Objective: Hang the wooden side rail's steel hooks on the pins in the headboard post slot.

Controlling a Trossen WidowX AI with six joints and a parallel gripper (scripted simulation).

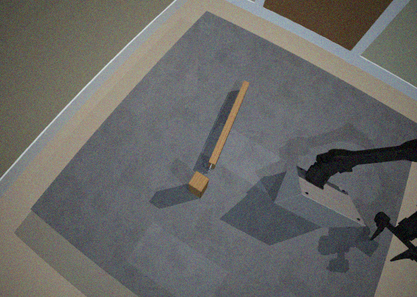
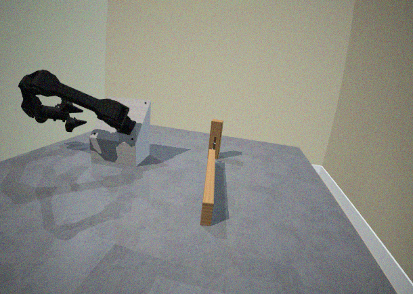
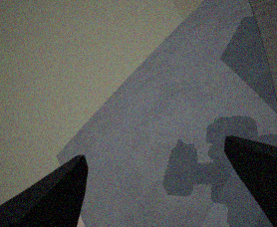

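Note:
The wooden side rail (image 1: 229, 124) (image 2: 210, 180) stands on its long edge on the table, and its far end rests there. Its small steel hooks (image 1: 210, 167) point toward the headboard post. The short square wooden post (image 1: 198, 180) (image 2: 216, 129) stands upright near that end, with its dark slot (image 2: 214, 142) facing the rail. In the top view a small gap shows between hooks and post; the pins cannot be made out. My gripper (image 1: 381, 250) (image 2: 84, 116) (image 3: 157, 153) is open and empty, well away from rail and post, beyond the pale box.
A large pale grey box (image 1: 297, 207) (image 2: 143, 133) with a slanted light face stands between my gripper and the post. My arm (image 1: 369, 155) (image 2: 81, 97) reaches along that box. The table's edges show in the top and exterior views, and one also shows in the wrist view.

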